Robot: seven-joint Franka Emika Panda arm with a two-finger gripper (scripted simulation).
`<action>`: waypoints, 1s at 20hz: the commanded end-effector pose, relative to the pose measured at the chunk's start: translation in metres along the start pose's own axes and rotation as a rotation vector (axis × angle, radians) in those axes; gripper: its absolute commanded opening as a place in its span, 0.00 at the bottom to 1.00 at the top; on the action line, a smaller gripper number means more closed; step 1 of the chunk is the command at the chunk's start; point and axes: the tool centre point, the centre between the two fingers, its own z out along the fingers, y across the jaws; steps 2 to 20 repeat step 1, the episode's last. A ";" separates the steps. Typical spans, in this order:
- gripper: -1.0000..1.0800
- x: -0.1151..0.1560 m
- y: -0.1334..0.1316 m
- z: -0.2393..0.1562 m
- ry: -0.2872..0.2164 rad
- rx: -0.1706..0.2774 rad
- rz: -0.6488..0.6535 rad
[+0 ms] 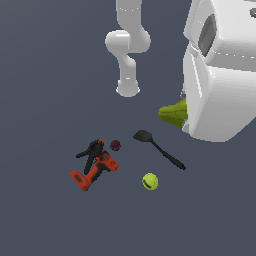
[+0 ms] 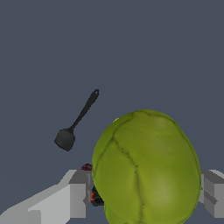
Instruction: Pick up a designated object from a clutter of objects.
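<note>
Wrist view showed the pear filling the space between the two fingers, which sat against its flanks on either side, so we judged the gripper clamped on the fruit. In the exterior view the pear projected from beneath the arm's large white body, well apart from the rest of the clutter, and we judged it lifted clear of the floor, though the contact below it was hidden. The spatula lay nearest, with the tennis ball beyond it, and the drill, clamp and small red ball grouped toward the exterior view's left. We assessed the step in hand as carrying the fruit upward. To do it well, we recommended steady finger pressure, since the rounded, tapered skin could slip, and a straight vertical rise without tilting the wrist. The clutter posed no obstruction we could see.
</note>
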 end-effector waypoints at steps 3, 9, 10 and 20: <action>0.00 0.000 0.000 -0.002 0.001 -0.002 0.000; 0.00 0.000 0.000 -0.002 0.001 -0.002 0.000; 0.00 0.000 0.000 -0.002 0.001 -0.002 0.000; 0.00 0.000 0.000 -0.002 0.001 -0.002 0.000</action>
